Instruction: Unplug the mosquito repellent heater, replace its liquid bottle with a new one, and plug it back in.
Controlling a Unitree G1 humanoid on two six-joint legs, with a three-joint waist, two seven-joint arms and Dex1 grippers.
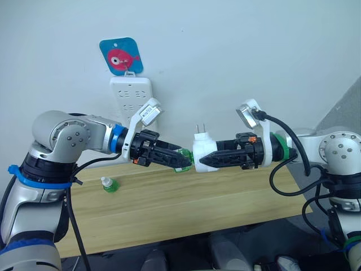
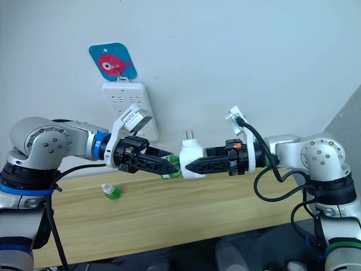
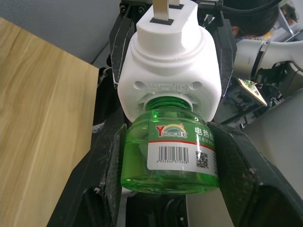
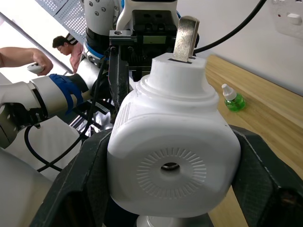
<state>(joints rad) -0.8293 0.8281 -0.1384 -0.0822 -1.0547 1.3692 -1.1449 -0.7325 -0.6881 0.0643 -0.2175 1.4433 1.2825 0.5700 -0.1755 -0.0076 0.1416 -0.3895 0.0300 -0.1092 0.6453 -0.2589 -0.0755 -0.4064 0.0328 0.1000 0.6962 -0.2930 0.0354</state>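
Left end effector [image 1: 181,162]: closed on the green liquid bottle [image 3: 173,158], one finger pressed to each side of it, so I can turn or pull it at the neck
Right end effector [image 1: 204,160]: clamped on the mosquito repellent heater [image 1: 202,151], holding the white body steady as the counter-hold for my other arm
Heater position: in the air between my two arms, above the bench [image 1: 186,197] and clear of it, unplugged, prongs pointing up
Bottle seat: the green neck sits in the heater's underside, threads showing at the collar; I judge it is partly unscrewed or partly screwed in, and I cannot tell which
Second bottle [image 1: 109,184]: small, green, white-tipped, standing on the bench near my left arm, well apart from the heater; whether it is the new one or the old one I cannot tell
Power strip [image 1: 132,99]: white, hung on the wall under a blue card [image 1: 120,55], behind my left arm; the place the heater must go back to
Risk: twisting too hard could slip the smooth heater in my right grip
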